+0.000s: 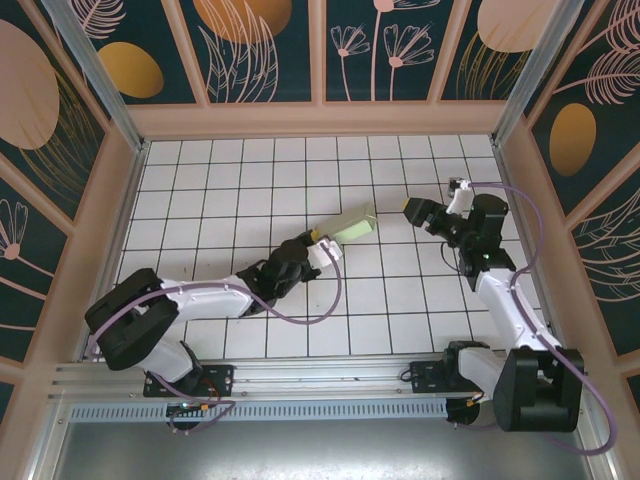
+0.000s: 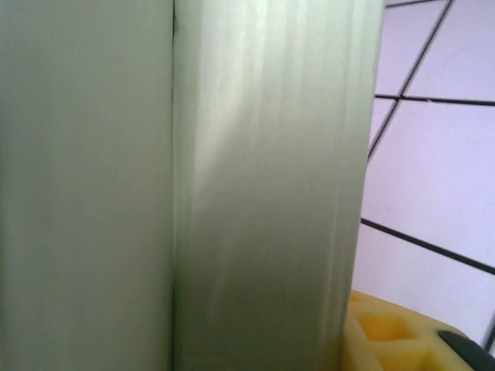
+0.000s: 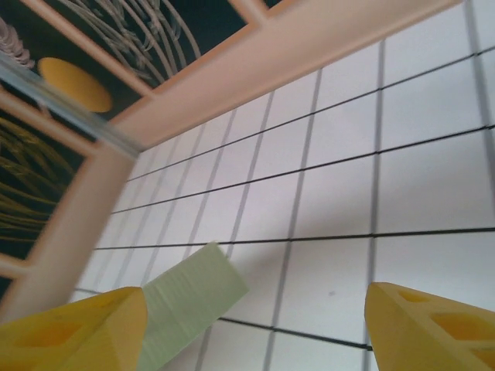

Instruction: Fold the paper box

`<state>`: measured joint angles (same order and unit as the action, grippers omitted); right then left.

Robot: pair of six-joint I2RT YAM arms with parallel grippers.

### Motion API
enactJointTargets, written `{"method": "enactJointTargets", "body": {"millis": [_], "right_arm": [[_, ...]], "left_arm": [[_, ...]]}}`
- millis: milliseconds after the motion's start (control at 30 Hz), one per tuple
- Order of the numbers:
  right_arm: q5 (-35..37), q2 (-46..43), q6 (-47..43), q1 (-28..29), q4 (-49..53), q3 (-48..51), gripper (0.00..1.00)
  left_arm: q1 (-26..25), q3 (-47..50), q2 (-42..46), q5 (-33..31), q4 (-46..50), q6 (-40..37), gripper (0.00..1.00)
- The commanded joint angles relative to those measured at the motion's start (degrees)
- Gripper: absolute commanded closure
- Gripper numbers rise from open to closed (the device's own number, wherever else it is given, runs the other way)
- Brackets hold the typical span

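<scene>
The tiled table [image 1: 230, 330] makes up the floor of the cell. The left arm [image 1: 200, 298] reaches across it from 7 o'clock toward the centre, stretched low and long. That is probably to bring its load into the middle, where both arms can reach. The right arm [image 1: 505, 300] rises from 5 o'clock and bends inward near 3 o'clock.

The box [image 1: 352, 224] is just past the table's centre, toward 1 o'clock. It looks like a slim mint block rather than a flat sheet. It is lifted off the tiles. Its long axis runs from 8 to 2 o'clock, and the free far end points at the right arm, as if offered for that side to work on.

The left claw [image 1: 325, 243] is clamped on the box's near end. In its wrist view the card sits right against the lens, with one yellow finger [image 2: 379, 332] at its edge. The right claw [image 1: 412, 212] stands at 3 o'clock of the box and apart from it, spread wide with nothing between. Its fingers [image 3: 77, 332] frame bare tile, and the box's end shows just beside one of them. It seems lined up to press an end or flap.
</scene>
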<state>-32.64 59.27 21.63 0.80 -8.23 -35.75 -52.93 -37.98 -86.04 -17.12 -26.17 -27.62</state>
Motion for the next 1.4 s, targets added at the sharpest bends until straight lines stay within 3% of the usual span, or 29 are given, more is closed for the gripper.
{"method": "enactJointTargets", "body": {"millis": [0, 367, 533, 667, 1000, 1133, 1367], "right_arm": [[10.19, -2.85, -7.48, 1.79, 3.41, -2.17, 0.26], [8.96, -4.01, -18.78, 11.89, 11.83, -7.63, 0.28], [6.78, -3.74, -33.72, 16.29, 20.59, -11.73, 0.31], [7.12, -1.98, -40.73, 19.65, 26.64, -15.15, 0.33], [4.99, 6.09, -48.86, 28.67, 30.53, -19.45, 0.41], [4.74, 10.53, -51.68, 29.00, 34.36, -21.70, 0.55], [3.42, 16.19, -54.25, 29.08, 39.12, -24.12, 0.63]], "left_arm": [[1.11, -3.07, 3.12, 6.89, 14.17, 5.10, 0.63], [3.74, -9.81, 9.88, 11.68, 39.26, 6.17, 0.63], [5.88, -11.28, 12.08, 12.62, 47.59, 4.65, 0.63], [7.46, -12.49, 12.48, 15.25, 52.61, 3.11, 0.63], [9.32, -16.18, 7.75, 23.62, 57.98, -1.81, 0.63], [10.38, -17.13, 5.04, 24.26, 59.09, -3.07, 0.62], [11.29, -17.41, 1.34, 24.96, 59.92, -4.89, 0.62]]}}
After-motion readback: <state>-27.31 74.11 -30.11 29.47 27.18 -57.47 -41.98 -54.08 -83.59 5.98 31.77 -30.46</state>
